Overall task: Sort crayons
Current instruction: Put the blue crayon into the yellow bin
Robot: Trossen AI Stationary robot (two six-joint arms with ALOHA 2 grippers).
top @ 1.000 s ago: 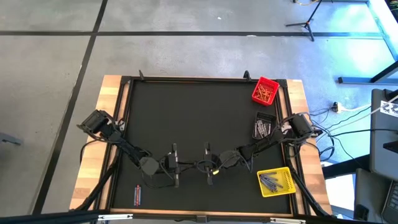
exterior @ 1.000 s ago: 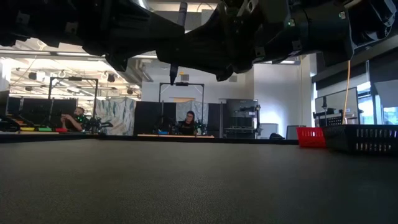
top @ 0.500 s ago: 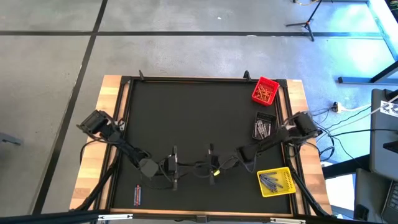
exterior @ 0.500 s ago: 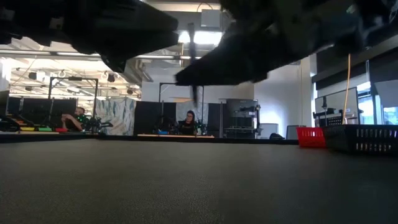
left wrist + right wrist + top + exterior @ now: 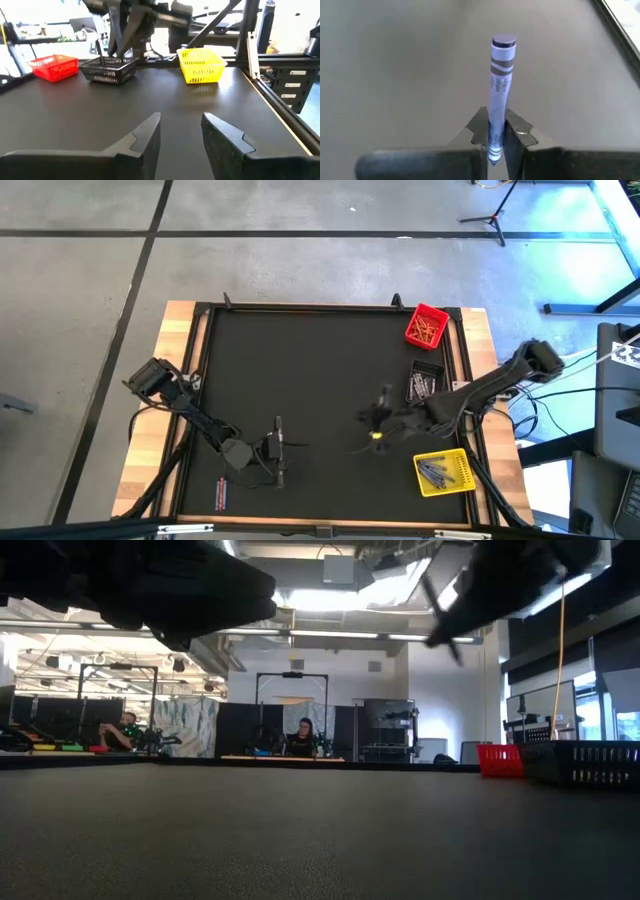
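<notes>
crayon [image 5: 500,90] | clamped between right pincer [image 5: 495,134] fingers | sticking out forward

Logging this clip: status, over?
Right gripper shut on blue-grey crayon, above the mat. Left gripper open, empty. Yellow bin nearby, path clear.

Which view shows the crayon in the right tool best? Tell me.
The right wrist view: the thin blue-grey paper-wrapped crayon fills the frame, pinched at its lower end by the right tool. The high view shows only a blur there. The low view shows it as a dark stick. The left wrist view cannot resolve it.
</notes>
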